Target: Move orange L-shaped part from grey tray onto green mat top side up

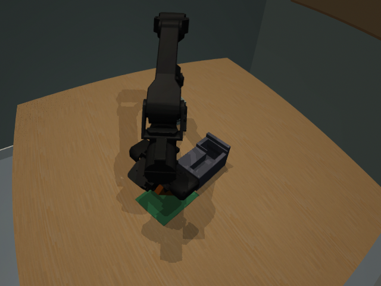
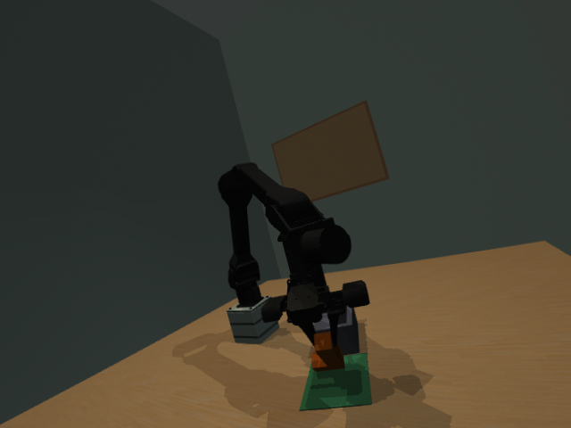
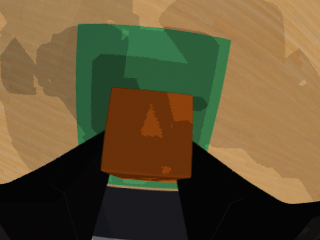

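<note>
Claw point(image 2: 325, 342) is gripping the orange L-shaped part point(image 2: 326, 353), jaws partly closed, hanging over the green mat's point(image 2: 338, 389) edge beside the grey tray point(image 1: 205, 159).

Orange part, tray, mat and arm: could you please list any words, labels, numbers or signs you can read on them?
None: no readable text in any view.
Orange part, held in the gripper: only a lighter triangular patch.
Grey tray, green mat, arm: unmarked.

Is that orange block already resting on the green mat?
Cannot tell. In the exterior view the orange part, pinched in the gripper, hangs with its lower end over the green mat's far part, but no gap or contact shows plainly.
</note>
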Available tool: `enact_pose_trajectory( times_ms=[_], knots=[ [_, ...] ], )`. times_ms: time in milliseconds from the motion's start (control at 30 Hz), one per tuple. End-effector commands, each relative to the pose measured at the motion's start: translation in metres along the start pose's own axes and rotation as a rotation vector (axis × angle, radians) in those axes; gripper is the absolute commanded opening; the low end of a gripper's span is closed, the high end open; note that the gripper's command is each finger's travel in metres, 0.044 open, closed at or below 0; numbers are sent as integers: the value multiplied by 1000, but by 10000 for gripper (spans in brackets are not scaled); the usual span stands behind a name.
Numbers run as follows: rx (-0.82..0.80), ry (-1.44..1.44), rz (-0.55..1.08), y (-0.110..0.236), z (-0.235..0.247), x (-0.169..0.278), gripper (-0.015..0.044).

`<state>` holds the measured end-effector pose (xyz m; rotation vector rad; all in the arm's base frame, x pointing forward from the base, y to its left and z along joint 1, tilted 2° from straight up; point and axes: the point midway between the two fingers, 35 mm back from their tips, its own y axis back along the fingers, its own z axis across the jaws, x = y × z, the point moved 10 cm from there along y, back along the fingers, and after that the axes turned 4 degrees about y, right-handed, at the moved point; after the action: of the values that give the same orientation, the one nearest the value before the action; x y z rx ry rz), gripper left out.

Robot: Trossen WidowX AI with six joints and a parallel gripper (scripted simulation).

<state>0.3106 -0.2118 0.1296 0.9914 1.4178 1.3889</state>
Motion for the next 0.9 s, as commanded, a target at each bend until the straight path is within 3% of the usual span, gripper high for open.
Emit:
enact_pose_trajectory(
  times_ms=[0,567,867],
  knots=[
    [-1,5,8,-3,-1,1,0],
    [2,0,3,-2,-1,1,0],
    [2,0,3,-2,-1,1,236]
  ],
)
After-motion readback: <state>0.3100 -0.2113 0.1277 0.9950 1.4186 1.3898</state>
